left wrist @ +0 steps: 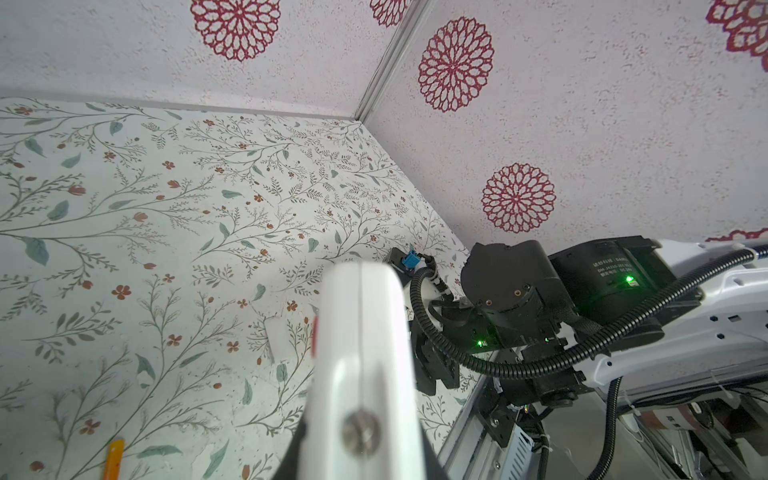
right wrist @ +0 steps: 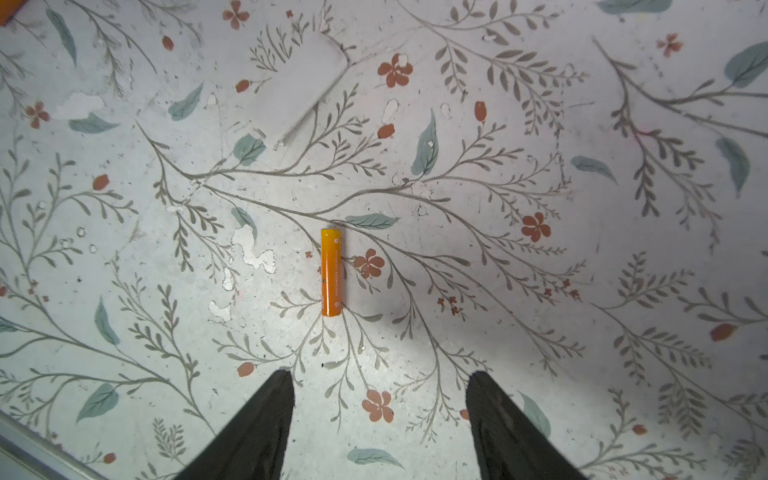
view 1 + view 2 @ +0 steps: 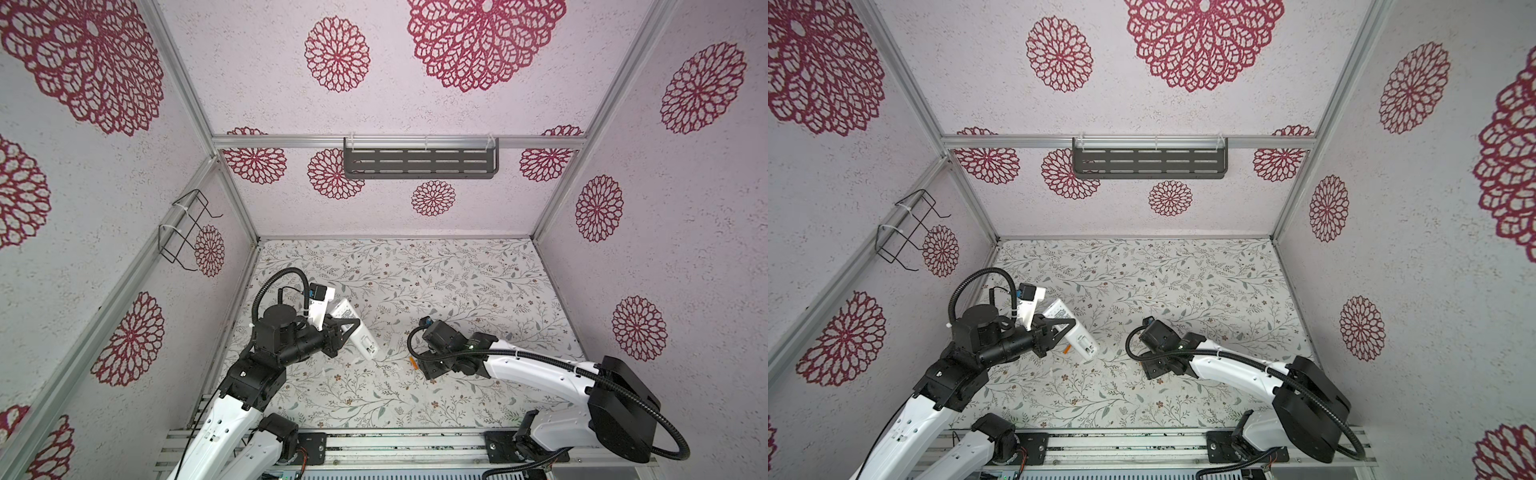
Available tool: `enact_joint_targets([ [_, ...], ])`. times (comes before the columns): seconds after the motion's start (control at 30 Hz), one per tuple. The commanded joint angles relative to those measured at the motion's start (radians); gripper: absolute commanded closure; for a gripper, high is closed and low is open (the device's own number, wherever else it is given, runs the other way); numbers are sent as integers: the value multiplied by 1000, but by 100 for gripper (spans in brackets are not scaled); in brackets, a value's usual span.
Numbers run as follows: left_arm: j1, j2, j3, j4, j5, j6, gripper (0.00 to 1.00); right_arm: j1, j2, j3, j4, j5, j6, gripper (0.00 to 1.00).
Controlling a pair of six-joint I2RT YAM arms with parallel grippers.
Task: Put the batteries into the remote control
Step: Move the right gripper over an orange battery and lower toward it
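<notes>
You'll see the remote control [image 1: 361, 332] is smooth, glossy white plastic; the battery [image 2: 331, 272] wears a sleek orange wrap; the table [image 2: 540, 124] covering looks matt, scuffed and chipped; the walls [image 3: 374, 216] rough-textured.

Floral tabletop [image 3: 457, 282], carrying three loose items. Orange battery [image 2: 331, 272] is lying flat on its side. Second orange battery [image 1: 113, 459] is lying well apart from it. Flat white panel [image 2: 307, 89] is lying between them.
</notes>
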State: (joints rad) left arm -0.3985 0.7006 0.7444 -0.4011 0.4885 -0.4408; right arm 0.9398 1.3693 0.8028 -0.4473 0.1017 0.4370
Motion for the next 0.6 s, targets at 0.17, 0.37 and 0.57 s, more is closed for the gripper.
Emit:
enact_joint_targets([
  [0.17, 10, 5, -26, 43, 8, -88, 100, 7, 100, 72, 17, -16, -47, 42],
  [0.37, 12, -9, 12, -68, -14, -41, 100, 11, 160, 95, 51, -35, -56, 48],
  [0.57, 14, -40, 9, -115, -28, -23, 100, 23, 205, 105, 66, -48, -56, 56],
])
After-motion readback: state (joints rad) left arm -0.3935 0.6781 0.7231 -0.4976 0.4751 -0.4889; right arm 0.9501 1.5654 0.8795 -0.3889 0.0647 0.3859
